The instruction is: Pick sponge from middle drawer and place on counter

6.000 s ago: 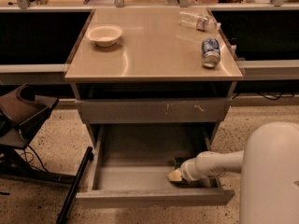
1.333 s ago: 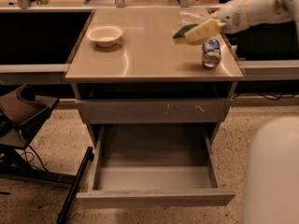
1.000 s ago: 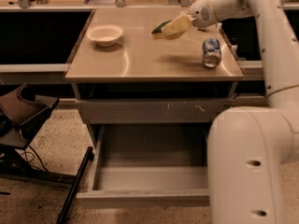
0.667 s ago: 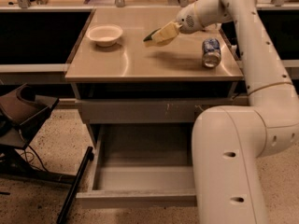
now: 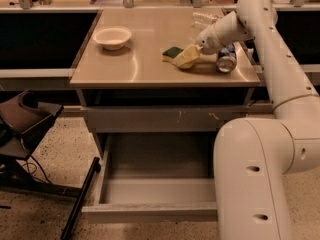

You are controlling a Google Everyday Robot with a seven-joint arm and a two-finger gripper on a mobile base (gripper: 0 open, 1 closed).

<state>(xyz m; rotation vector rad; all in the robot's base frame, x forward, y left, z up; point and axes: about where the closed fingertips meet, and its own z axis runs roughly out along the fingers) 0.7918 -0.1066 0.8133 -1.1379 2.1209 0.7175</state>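
The dark green sponge sits at the tips of my pale yellow fingers, low over the right middle of the tan counter, touching or almost touching it. My gripper reaches in from the right and is shut on the sponge. The middle drawer is pulled out below, with nothing in the part that shows; my arm hides its right side.
A white bowl stands at the counter's back left. A soda can lies just right of the gripper, with a clear bottle behind it. The scratched drawer front above is closed. A dark stand is on the floor at left.
My gripper carried the sponge up out of the drawer, then left across the counter, and has now come down with it to the counter top near the can.
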